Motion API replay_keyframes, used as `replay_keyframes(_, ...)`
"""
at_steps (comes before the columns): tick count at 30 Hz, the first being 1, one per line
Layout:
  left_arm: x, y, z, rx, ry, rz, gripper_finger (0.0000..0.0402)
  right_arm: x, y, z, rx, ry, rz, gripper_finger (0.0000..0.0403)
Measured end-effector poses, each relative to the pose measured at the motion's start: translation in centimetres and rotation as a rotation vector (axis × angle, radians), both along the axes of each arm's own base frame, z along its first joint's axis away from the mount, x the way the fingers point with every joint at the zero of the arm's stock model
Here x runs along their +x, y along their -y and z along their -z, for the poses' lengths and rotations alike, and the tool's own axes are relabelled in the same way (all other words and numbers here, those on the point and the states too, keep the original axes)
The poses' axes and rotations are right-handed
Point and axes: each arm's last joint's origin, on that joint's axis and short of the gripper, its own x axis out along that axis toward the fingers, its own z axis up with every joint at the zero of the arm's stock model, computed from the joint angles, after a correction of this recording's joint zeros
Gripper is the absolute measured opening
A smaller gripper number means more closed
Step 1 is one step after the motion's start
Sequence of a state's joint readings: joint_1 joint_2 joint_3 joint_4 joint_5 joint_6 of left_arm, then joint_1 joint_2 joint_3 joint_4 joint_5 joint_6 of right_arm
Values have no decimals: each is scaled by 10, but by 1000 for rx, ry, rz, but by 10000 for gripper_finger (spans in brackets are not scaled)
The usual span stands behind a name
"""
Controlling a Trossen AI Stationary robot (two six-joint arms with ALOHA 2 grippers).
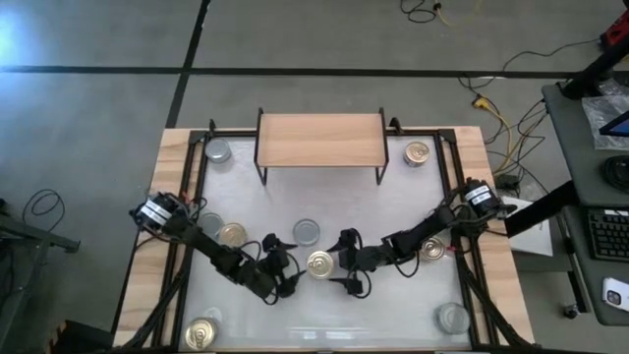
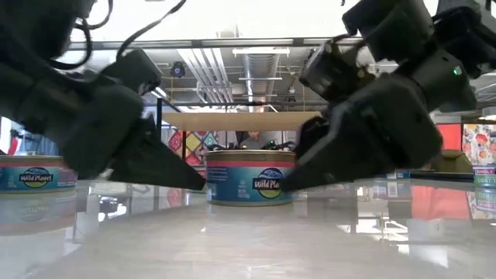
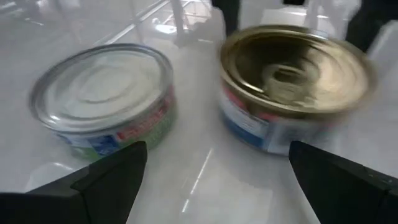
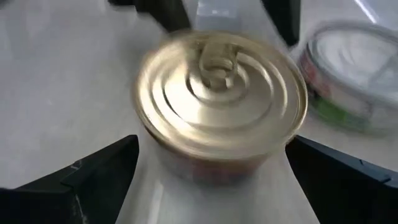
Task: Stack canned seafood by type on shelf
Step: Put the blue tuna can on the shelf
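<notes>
The right end effector stands wide open just right of a gold-topped tin at the middle of the tabletop, holding nothing; in the low view its fingertip looks to be at the tin's side wall. The left end effector, equally wide and empty, flanks the same tin from the left. A silver-topped tin sits just beyond it. The shelf stands bare at the far edge. The tin looks rigid, fairly dense and smooth-walled, so likely slippery; gripping across its low side wall, below the rim, seems safest.
</notes>
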State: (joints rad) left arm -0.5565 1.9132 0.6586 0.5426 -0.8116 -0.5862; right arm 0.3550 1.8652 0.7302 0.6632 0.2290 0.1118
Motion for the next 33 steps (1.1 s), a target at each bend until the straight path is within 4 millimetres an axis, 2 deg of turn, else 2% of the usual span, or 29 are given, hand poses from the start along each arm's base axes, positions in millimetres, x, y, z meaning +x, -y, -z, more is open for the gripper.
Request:
replay_keyframes(6,8,-9,2,7,-13,-16,377,12,-3,7,-9,21,27,398)
replay_keyframes(11,12,-7,1,47,-27,-7,377,19,-7,11,-17,28,49,399)
replay_keyframes(22,12,-8,0,59,-5,-43,377,20,-8,7,45,28,74,398)
replay_keyframes(33,12,-9,0,71,3,-62,377,19,-10,7,58,24,79,368)
